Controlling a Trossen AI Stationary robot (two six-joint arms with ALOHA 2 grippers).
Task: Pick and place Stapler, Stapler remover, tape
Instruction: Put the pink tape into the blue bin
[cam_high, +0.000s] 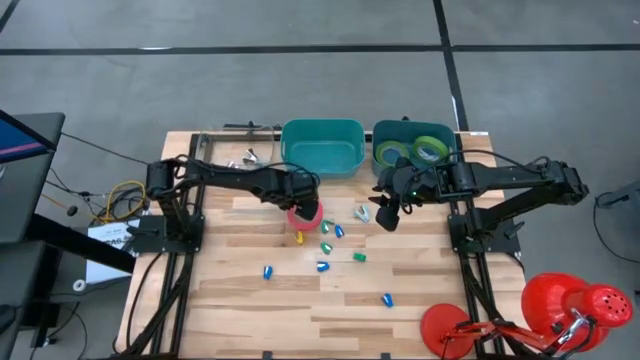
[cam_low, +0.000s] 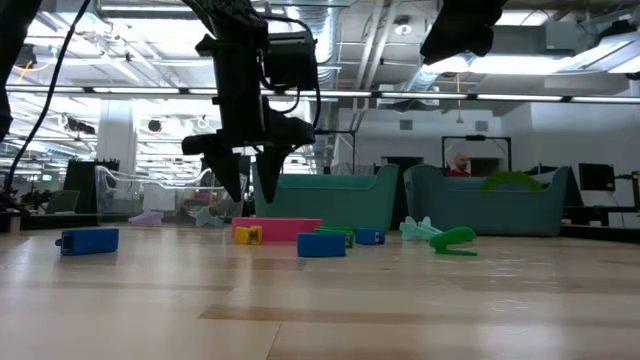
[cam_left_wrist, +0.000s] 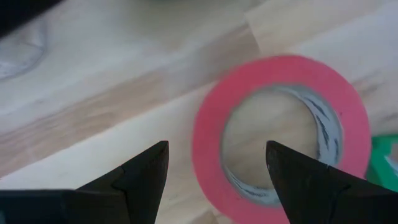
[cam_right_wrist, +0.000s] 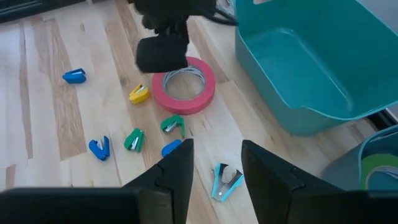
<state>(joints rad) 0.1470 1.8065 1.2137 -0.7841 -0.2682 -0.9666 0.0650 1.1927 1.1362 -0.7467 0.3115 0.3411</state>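
A pink-red tape roll (cam_high: 306, 216) lies flat on the wooden table, in front of the empty teal bin (cam_high: 322, 146). My left gripper (cam_left_wrist: 217, 165) hangs open just above the roll (cam_left_wrist: 280, 130), one finger over its hole and one outside its rim, clear of it in the low view (cam_low: 243, 190). Two green tape rolls (cam_high: 420, 150) lie in the right bin (cam_high: 380, 135). My right gripper (cam_right_wrist: 217, 158) is open, raised over a pale teal stapler remover (cam_right_wrist: 225, 180). Several small blue, green and yellow staplers (cam_high: 325, 245) are scattered on the table.
A clear plastic bin stands at the far left beside the teal bin. A red lamp stands on the table's near right corner. The near half of the table holds three blue staplers (cam_high: 268, 271) and a green one.
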